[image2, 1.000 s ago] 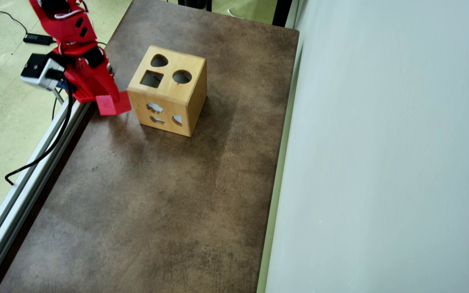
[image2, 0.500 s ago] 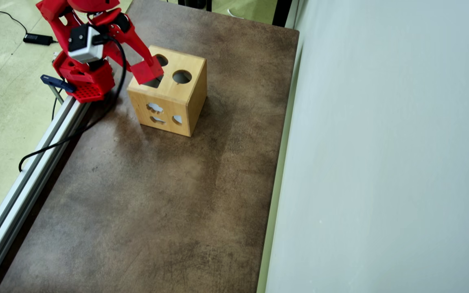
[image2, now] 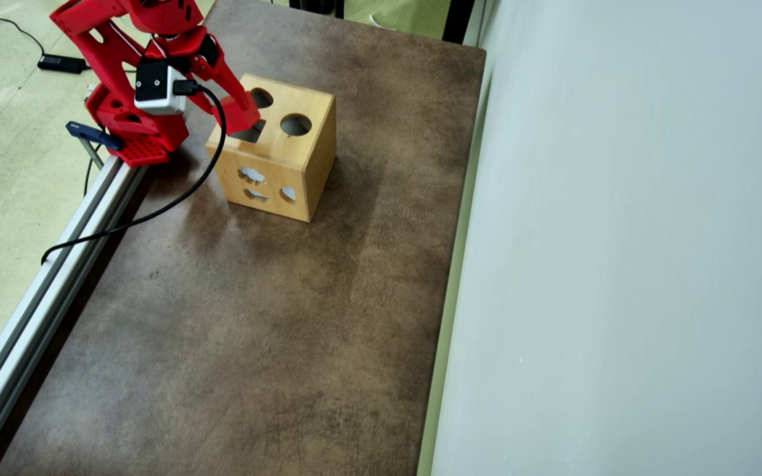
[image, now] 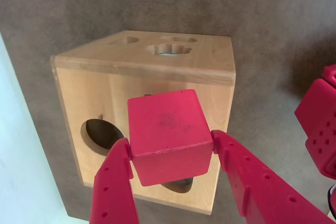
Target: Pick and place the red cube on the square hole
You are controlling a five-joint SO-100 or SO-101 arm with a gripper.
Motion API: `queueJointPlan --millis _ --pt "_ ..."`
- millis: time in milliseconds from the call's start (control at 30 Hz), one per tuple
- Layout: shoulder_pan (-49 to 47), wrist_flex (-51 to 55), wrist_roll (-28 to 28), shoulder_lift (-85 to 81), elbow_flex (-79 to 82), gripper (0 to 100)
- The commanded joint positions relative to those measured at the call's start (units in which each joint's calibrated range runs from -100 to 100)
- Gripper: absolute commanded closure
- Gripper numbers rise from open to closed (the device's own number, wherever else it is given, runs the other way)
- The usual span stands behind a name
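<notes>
carrying step nearly over, insertion about to start. pincer (image: 170, 153) clenched on the red cube (image: 168, 132), one red finger pressed to each side face, block held above the top face of the wooden box (image2: 274, 149). in the wrist view the cube covers most of the square hole (image: 146, 96), only a dark sliver showing at its upper left corner; round hole (image: 100, 136) clear to the left, a curved dark opening peeking out under the cube's lower edge. in the overhead view the pincer tip (image2: 247, 122) sits at the left part of the box top, over the near corner of the square hole (image2: 252, 134), with the round hole (image2: 296, 124) and the heart-like hole (image2: 262, 98) uncovered.

judged next: square the cube's faces to the hole's sides, centre it, lower, then let go. looks slightly twisted against the cutout in the wrist view, so a small wrist turn probably needed; little slack between block and hole, a caught corner likely to leave it perched on the rim or nudge the box.

room: brown surface (image2: 255, 317) bare and wide in front of the box, nothing else standing on it. box near the surface's left edge, close to the metal rail (image2: 37, 311) and the arm's base (image2: 136, 142); pale wall (image2: 619, 231) well off to the right. black cable (image2: 156, 208) trailing over the rail beside the box, worth watching on retreat.
</notes>
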Motion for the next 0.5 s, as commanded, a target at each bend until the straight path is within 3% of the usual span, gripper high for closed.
queueJointPlan --millis 0,467 --pt "-0.25 0.49 -1.61 -1.57 1.06 98" --pt "-4.94 0.41 -4.10 -0.63 1.60 98"
